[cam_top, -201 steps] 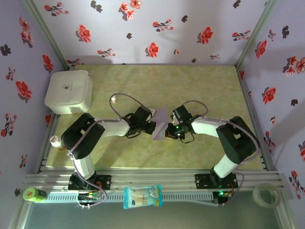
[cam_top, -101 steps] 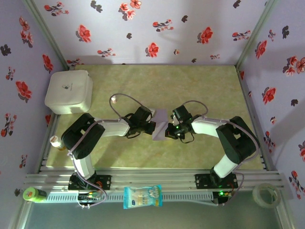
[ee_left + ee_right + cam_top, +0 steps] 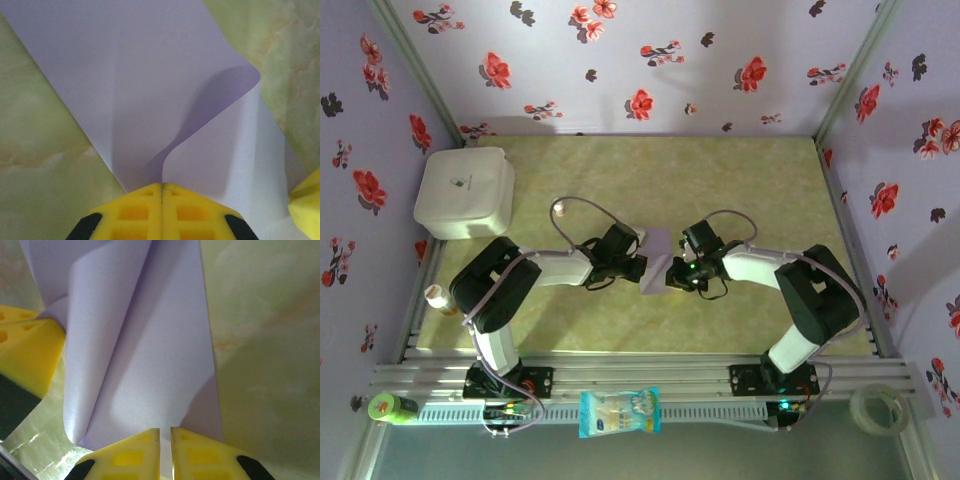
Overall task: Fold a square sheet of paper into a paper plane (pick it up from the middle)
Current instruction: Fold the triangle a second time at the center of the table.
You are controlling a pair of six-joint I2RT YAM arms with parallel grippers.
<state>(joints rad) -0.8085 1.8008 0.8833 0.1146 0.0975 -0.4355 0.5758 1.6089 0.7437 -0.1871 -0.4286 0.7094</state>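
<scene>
Here's the left gripper (image 3: 162,190), clamped tight on the square sheet of paper (image 3: 135,85). The sheet fans out just ahead of its tips, with one flap curling over, half folded. The right gripper (image 3: 165,436) shows a sliver of gap around the sheet's near edge, and I can't tell if it truly grips. That's the danger: a loose hold lets the paper slide, the flap springs open above the tabletop (image 3: 265,340), and the crease lands crooked. Pull apart too hard and it tears.

You're counting one square sheet of paper (image 3: 658,248), one white box (image 3: 465,192), one blue-and-white packet (image 3: 619,412), one tape roll (image 3: 876,408), two grippers: left gripper (image 3: 162,189), right gripper (image 3: 165,432).
</scene>
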